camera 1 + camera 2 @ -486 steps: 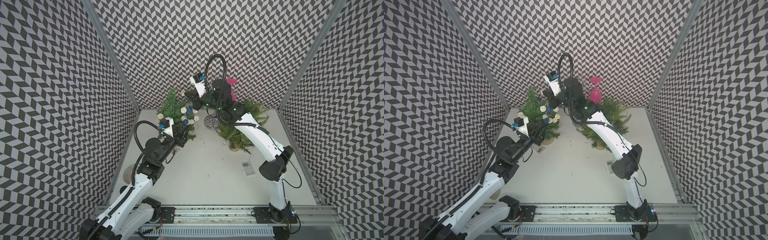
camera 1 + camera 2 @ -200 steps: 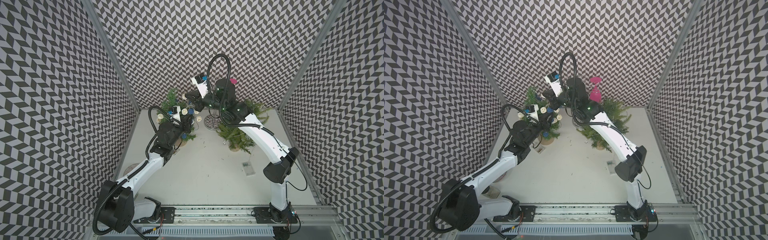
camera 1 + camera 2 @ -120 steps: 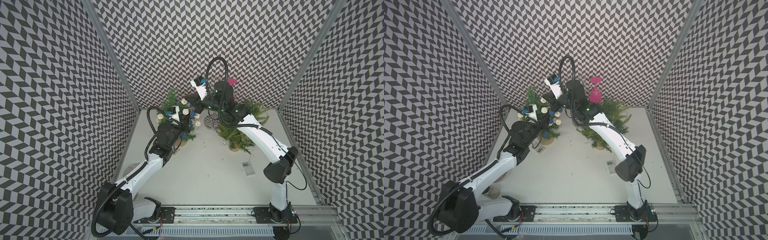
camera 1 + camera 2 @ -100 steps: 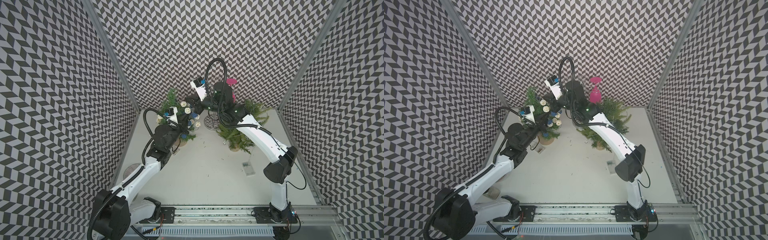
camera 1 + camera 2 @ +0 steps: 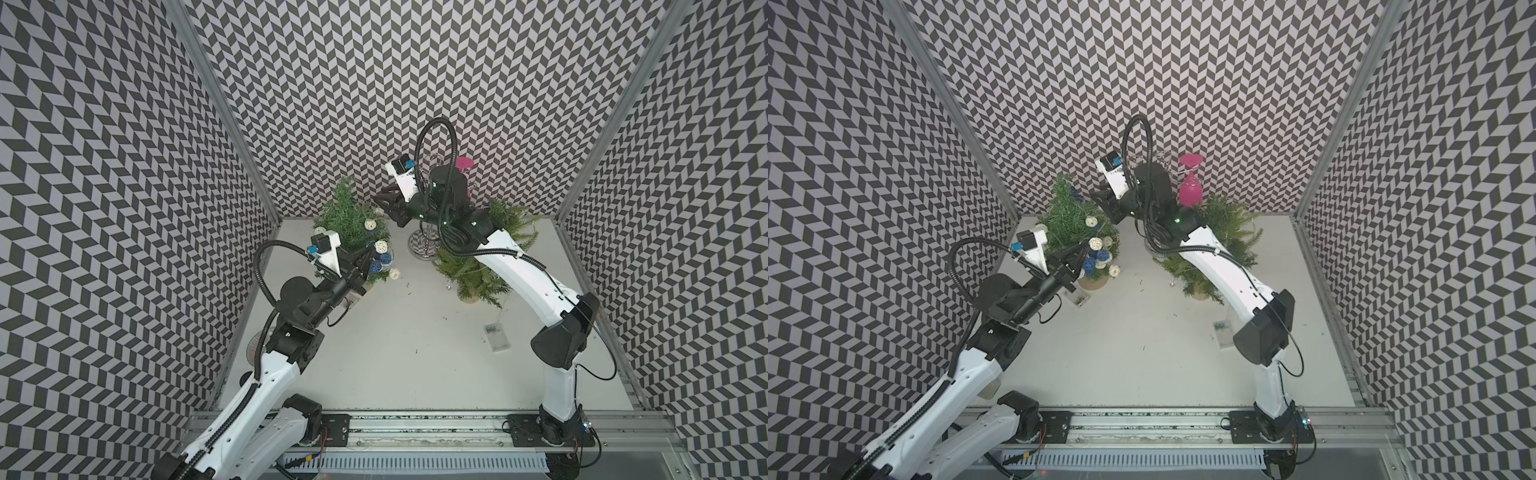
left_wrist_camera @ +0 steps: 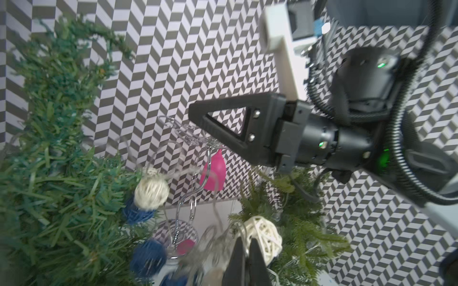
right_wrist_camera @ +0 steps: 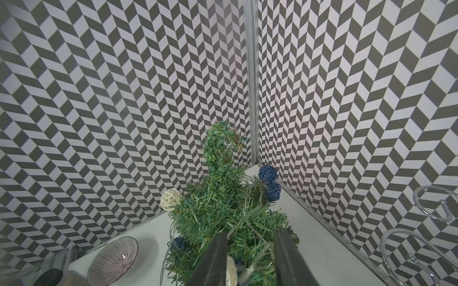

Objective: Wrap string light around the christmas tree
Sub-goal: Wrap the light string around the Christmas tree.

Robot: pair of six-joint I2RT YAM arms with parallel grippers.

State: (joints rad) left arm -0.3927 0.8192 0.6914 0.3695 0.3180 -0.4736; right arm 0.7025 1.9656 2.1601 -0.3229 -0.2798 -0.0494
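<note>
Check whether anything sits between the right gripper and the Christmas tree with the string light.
Nothing visible does. The right gripper, jaws apart, is right at the Christmas tree; only the string light itself lies between the jaws. The glass rack stands off to one side.

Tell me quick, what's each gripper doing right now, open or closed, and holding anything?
Left gripper: closed, apparently pinching the clear wire of the white-and-blue wicker-ball string light.
Right gripper: open, jaws apart, gripping nothing.
</note>
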